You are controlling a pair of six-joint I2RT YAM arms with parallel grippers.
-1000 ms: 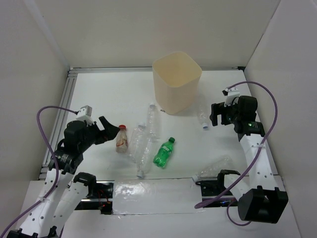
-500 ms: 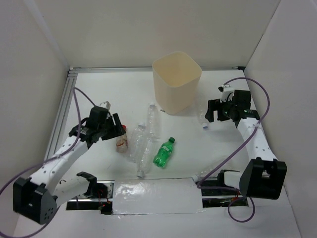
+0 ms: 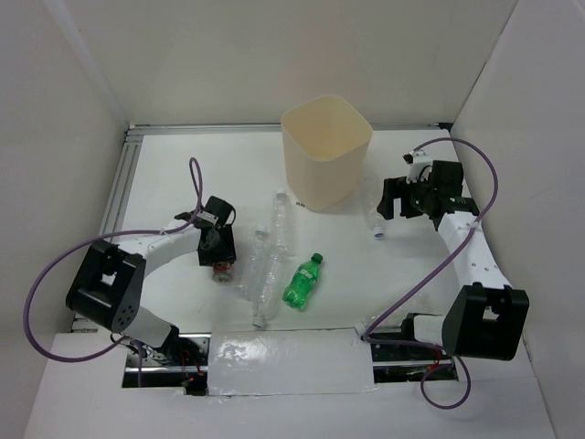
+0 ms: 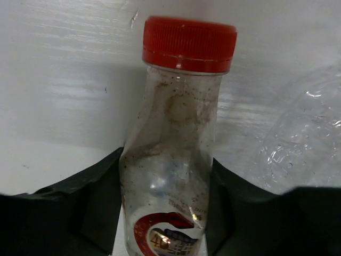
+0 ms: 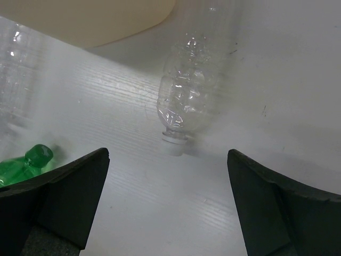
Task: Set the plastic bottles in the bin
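Clamping the red-capped bottle (image 4: pixel 176 133) from both sides, left gripper (image 3: pixel 219 251) sits low on the table (image 3: pixel 183 174). Right gripper (image 3: pixel 391 203) is spread wide and empty, hovering over a clear bottle (image 5: pixel 184 104) lying near the bin (image 3: pixel 326 151). Green bottle (image 3: pixel 303 279) and other clear bottles (image 3: pixel 265 265) lie mid-table, outside the bin.

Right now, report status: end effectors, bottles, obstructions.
Left end effector straddles red-cap bottle, grip unconfirmed. Right end effector open, clear bottle ahead, near bin. Crumpled bottle crowds red-cap bottle's side.
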